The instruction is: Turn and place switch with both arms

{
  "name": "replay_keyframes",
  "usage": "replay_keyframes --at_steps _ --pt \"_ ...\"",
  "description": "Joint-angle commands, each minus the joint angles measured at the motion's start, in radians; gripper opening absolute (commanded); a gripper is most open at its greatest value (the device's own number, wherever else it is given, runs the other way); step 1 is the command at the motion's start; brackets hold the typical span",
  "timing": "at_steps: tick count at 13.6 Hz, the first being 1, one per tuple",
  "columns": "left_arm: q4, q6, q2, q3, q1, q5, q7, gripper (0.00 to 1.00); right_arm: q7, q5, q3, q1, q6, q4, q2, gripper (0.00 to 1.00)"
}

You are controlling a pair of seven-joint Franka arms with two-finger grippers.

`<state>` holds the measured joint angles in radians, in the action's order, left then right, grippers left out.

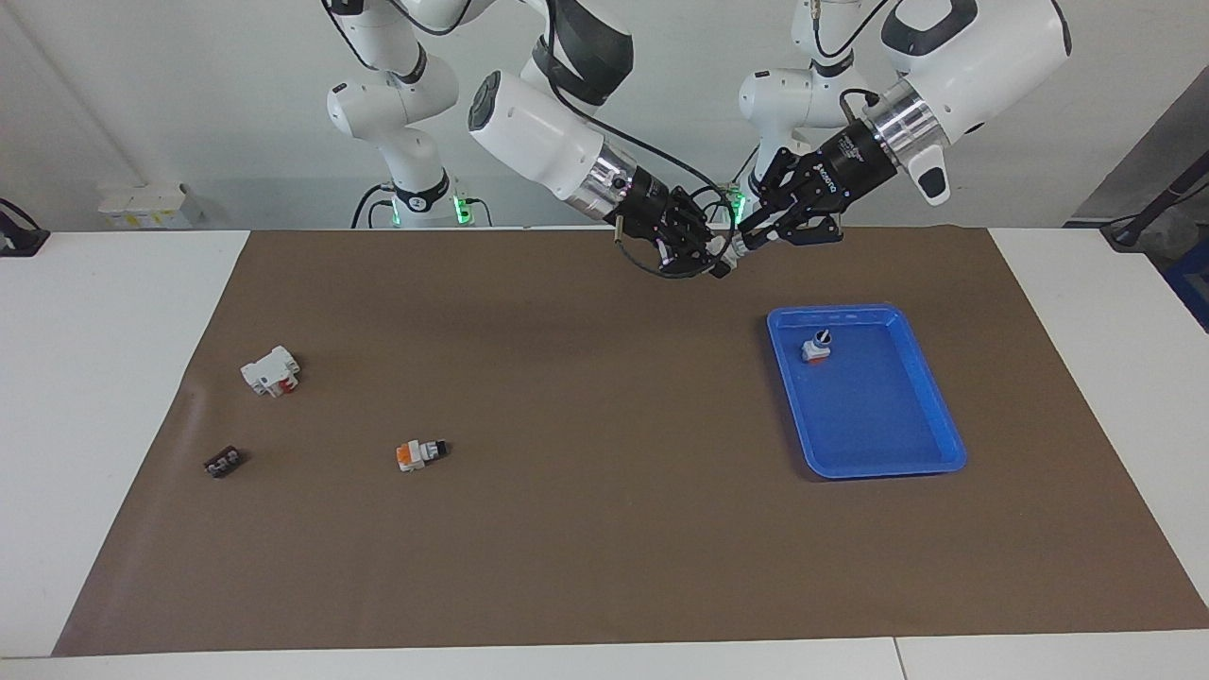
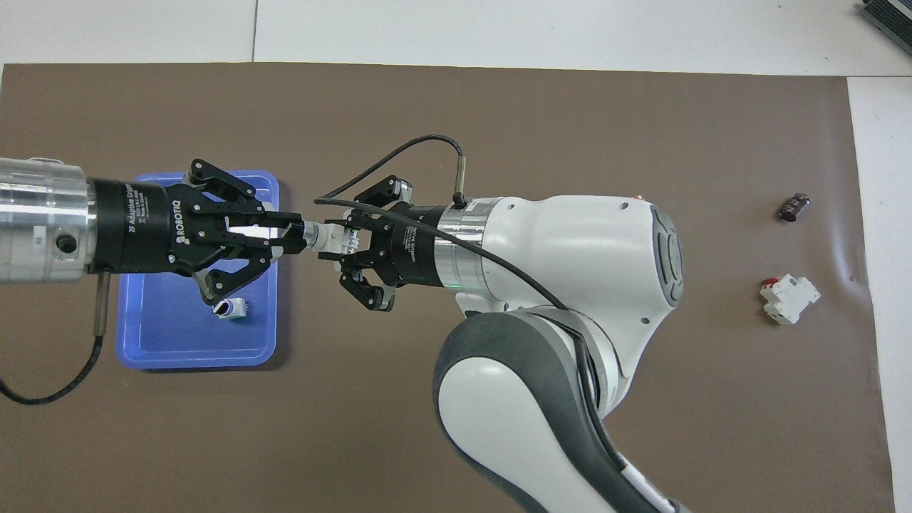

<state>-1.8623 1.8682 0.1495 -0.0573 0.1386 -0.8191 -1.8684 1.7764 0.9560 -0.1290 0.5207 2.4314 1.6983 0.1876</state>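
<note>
The switch (image 2: 329,238), small and white-grey with a trace of green, is held in the air between both grippers, over the mat beside the blue tray (image 2: 142,349). My left gripper (image 2: 296,237) is opening around its knob end. My right gripper (image 2: 348,242) is shut on its body end. In the facing view the left gripper (image 1: 753,237) and the right gripper (image 1: 706,253) meet tip to tip above the mat's edge nearest the robots, and the switch (image 1: 729,247) is mostly hidden between them.
The blue tray (image 1: 878,458) holds an orange-based switch (image 1: 816,348), which also shows in the overhead view (image 2: 231,308). Toward the right arm's end lie another orange-based switch (image 1: 419,454), a white block with red (image 1: 270,371) and a small black part (image 1: 223,463).
</note>
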Motion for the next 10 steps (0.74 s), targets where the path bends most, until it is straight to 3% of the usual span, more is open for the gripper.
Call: replay_keyframes --at_steps 1,10 --pt "-0.06 -0.006 0.035 0.004 -0.002 -0.005 0.031 0.28 0.025 -0.009 -0.003 -0.008 -0.009 -0.019 -0.004 0.0" --pt "-0.04 -0.003 0.028 0.001 0.007 -0.003 0.045 0.2 0.025 -0.009 -0.004 -0.008 -0.009 -0.017 -0.005 0.0"
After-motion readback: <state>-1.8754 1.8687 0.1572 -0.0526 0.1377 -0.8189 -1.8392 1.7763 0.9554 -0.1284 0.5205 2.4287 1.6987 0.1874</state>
